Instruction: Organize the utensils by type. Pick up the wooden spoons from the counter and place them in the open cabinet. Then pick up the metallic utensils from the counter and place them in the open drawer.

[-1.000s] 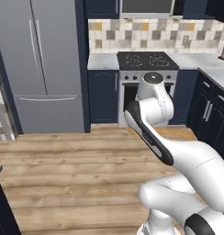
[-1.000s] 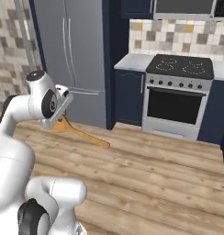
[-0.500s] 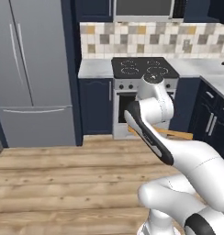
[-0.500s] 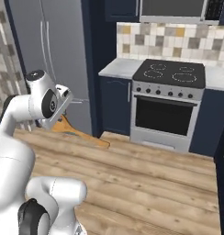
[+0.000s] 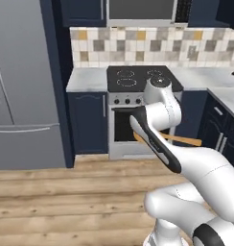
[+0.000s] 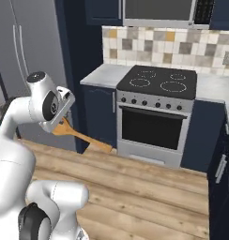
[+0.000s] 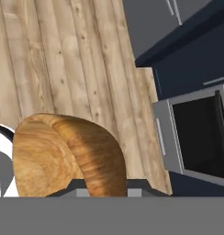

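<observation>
In the left base view the white arm rose from four o'clock and folded back at the centre, and an orange-brown wooden spoon point(image 5: 183, 139) stuck out flat toward three o'clock from behind its forearm, in front of the oven point(image 5: 123, 126). The white marble counter point(image 5: 87, 79) lay at eleven o'clock beside the black stovetop point(image 5: 138, 78), with a grey refrigerator point(image 5: 23, 86) at nine o'clock. In the right base view the gripper point(image 6: 61, 123) sat at nine o'clock under the wrist, closed on the bowl end of the wooden spoon point(image 6: 83, 138), whose handle slanted down toward five o'clock over the plank floor point(image 6: 149, 187). The counter point(image 6: 104, 75) stood at twelve o'clock, left of the stovetop point(image 6: 158, 80), well apart from the spoon. In the hand view the spoon's broad bowl point(image 7: 63, 158) filled the seven o'clock corner, seated between the narrowly parted jaws at six o'clock, the fingertips themselves in view on either side of it. The wooden floor point(image 7: 68, 59) ran toward twelve o'clock and the oven door point(image 7: 196, 133) sat at three o'clock.
</observation>
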### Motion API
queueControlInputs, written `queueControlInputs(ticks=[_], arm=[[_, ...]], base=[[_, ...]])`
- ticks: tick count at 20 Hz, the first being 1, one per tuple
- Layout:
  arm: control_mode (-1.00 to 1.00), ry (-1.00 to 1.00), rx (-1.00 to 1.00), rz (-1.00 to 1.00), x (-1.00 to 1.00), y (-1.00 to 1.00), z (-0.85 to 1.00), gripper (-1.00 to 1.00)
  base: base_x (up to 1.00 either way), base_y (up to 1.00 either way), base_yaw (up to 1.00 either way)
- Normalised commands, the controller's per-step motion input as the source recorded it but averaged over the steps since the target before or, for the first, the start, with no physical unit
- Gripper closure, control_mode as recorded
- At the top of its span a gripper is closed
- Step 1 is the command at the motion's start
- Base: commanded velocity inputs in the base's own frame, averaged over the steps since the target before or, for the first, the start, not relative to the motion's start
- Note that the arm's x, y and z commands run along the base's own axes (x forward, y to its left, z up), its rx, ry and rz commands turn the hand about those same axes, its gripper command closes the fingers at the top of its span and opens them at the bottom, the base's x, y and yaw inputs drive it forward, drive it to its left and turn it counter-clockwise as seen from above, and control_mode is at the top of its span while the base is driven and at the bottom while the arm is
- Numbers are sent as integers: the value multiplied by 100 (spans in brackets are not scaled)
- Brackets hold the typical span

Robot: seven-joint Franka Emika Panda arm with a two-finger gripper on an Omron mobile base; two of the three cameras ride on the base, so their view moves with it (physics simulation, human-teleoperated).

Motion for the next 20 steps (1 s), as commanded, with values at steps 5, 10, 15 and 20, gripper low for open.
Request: queueControlInputs(ticks=[5, 10, 15, 20], arm=[[100, 0, 0, 0, 0, 0, 0, 100], [100, 0, 0, 0, 0, 0, 0, 100], [100, 0, 0, 0, 0, 0, 0, 100], [100, 0, 0, 0, 0, 0, 0, 100]], base=[[66, -69, -1], [47, -44, -37], [59, -21, -40], [98, -17, -3]])
